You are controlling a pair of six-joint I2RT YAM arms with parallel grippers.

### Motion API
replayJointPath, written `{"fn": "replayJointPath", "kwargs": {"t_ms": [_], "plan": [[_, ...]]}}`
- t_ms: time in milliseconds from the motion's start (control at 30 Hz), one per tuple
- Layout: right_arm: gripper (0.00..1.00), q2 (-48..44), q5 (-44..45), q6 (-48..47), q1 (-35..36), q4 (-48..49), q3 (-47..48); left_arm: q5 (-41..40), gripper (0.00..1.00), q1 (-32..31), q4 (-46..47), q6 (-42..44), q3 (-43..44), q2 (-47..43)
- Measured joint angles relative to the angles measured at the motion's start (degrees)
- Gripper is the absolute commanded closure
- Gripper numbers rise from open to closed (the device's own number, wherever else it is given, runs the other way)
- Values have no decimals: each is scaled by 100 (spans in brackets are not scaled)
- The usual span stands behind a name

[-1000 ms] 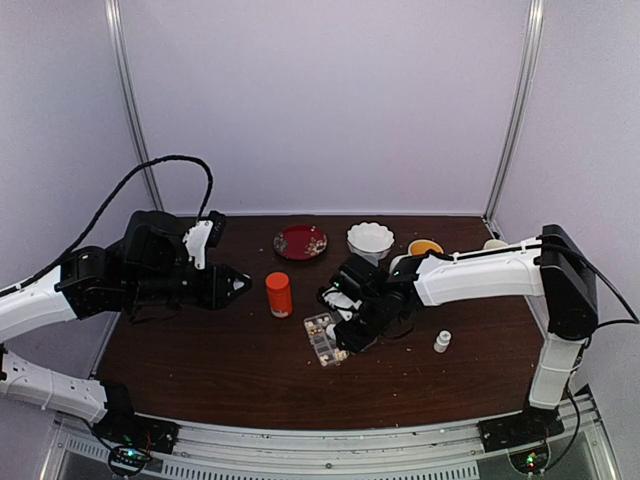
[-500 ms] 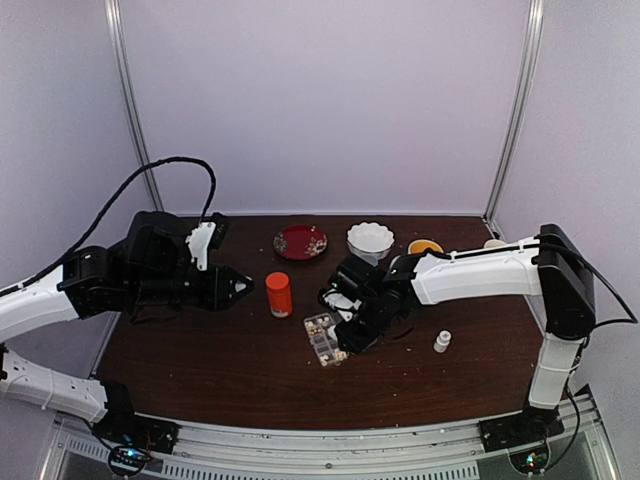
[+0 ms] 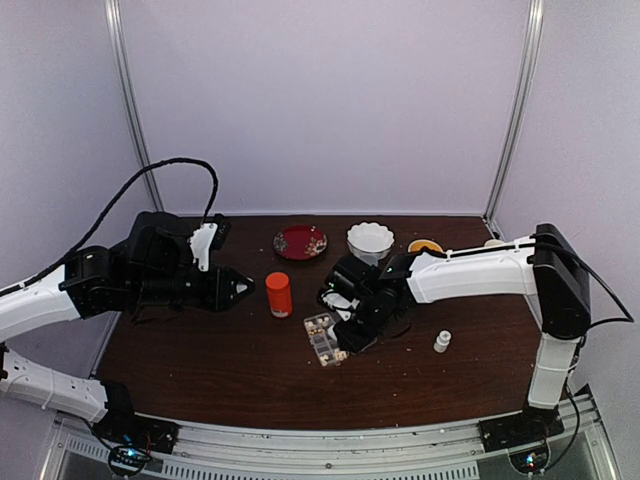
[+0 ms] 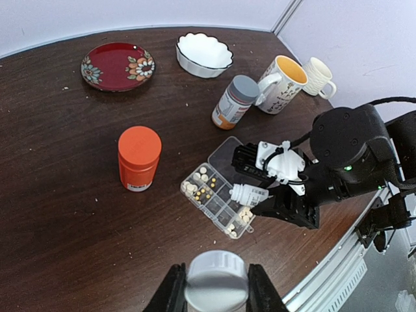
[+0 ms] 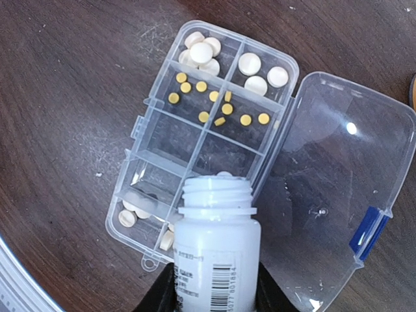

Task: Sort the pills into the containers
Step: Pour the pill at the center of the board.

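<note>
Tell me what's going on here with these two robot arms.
Pill sorting is under way. The right gripper holds an uncapped white bottle, tipped mouth first over the open clear pill box. The left gripper holds a white cap off to the side, above the table. Some cells hold white pills and yellow pills; others look empty.

Both arms pair white link shells with bulky black joint housings. A black cable point(image 3: 150, 172) arcs above the left arm point(image 3: 45, 300) at the frame's left. The right arm point(image 3: 480, 272) trails a thinner one at the right edge. The left gripper point(image 4: 216, 296) has black tapering fingers point(image 4: 170, 296). A small green light glows on each base point(image 3: 128, 458).
</note>
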Motion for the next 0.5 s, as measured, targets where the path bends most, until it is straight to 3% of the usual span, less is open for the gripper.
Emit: {"fn": "replayJointPath", "kwargs": {"t_ms": [500], "plan": [[100, 125, 55, 24, 20, -258, 210, 11, 100, 0, 0, 22, 0, 59]]}}
